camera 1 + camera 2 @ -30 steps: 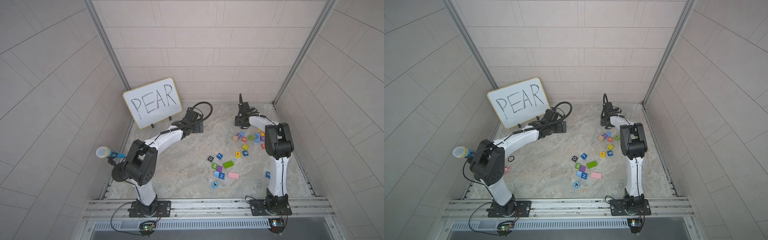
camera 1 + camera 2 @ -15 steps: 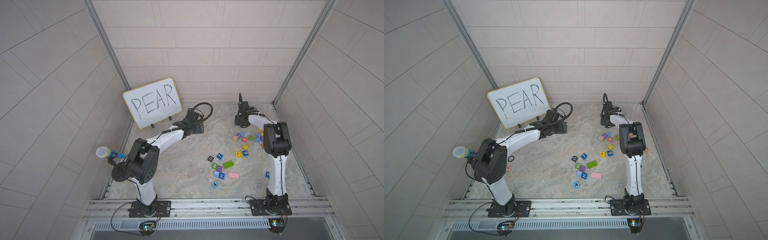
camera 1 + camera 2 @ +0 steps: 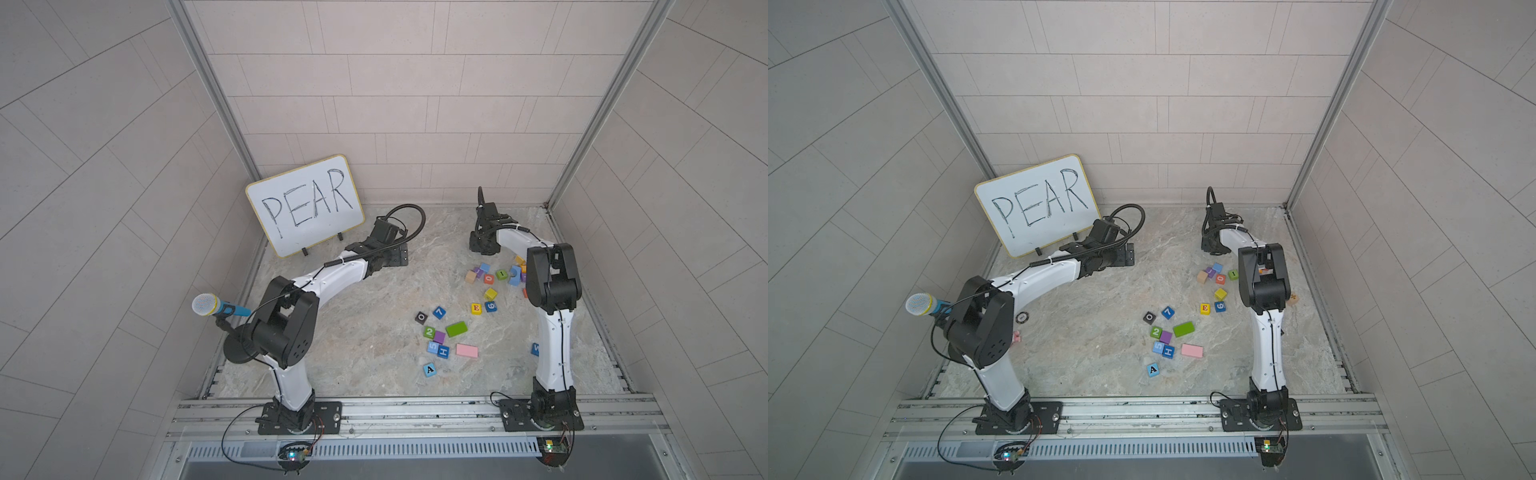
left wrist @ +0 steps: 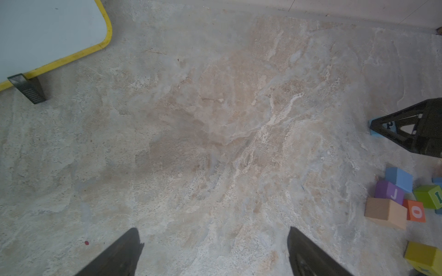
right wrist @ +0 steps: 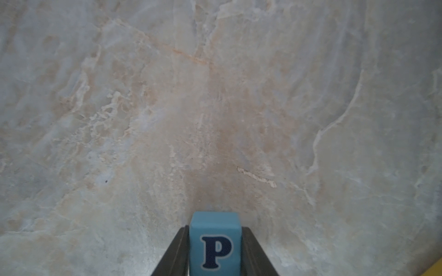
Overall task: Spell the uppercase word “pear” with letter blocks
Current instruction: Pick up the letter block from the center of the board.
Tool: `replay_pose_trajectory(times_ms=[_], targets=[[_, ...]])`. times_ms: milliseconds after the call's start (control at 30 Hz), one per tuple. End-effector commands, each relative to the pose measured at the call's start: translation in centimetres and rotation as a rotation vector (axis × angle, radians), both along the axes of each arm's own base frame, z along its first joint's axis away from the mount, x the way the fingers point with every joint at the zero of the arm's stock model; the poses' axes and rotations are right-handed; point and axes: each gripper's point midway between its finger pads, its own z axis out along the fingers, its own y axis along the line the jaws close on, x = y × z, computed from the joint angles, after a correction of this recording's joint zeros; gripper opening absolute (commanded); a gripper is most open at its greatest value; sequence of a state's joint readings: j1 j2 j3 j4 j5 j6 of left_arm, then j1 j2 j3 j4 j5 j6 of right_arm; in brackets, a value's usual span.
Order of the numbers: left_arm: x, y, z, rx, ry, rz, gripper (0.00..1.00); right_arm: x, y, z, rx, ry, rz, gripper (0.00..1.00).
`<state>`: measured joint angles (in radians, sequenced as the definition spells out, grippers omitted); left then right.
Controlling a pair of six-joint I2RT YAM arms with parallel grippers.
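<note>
The light blue P block sits between the dark fingers of my right gripper, which is shut on it. That gripper is low over the marble at the back right, and the left wrist view shows it with a blue corner of the block peeking out. The yellow E block lies mid-table on the right. Towards the front rests the light blue A block. My left gripper is open over bare marble beside the whiteboard, holding nothing.
A whiteboard reading PEAR leans at the back left. A microphone stands by the left arm. Number cubes, a blue H cube, a green block and a pink block lie mid-table. A cluster of cubes sits by the right arm.
The right gripper's jaws have closed in onto the P block. Its arm shifted slightly. The left arm has also shifted slightly.
</note>
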<state>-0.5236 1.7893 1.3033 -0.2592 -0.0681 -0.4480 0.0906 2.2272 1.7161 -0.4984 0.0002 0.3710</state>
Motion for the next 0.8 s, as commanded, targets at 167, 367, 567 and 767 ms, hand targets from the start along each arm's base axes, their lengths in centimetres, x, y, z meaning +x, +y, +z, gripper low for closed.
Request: replay_pose_trajectory(times_ms=[167,367,567,767], targets=[[-0.1,0.5,2.5,-0.014,-0.031,0.017,1.00,-0.7,-0.3,0.5,-0.023,0.030,-0.036,0.33],[-1.3,2.9,3.3,0.005,-0.001,0.056,1.00,-0.7,0.9,2.0,-0.028,0.018,-0.030,0.31],[-2.5,7.0,4.6,-0.012,0.032,0.138,1.00,-1.1,4.4,4.2,-0.026,-0.022,-0.006,0.30],[-3.7,11.9,4.8,-0.054,0.057,0.255,1.00,-1.6,11.8,6.5,0.044,-0.076,0.036,0.30]])
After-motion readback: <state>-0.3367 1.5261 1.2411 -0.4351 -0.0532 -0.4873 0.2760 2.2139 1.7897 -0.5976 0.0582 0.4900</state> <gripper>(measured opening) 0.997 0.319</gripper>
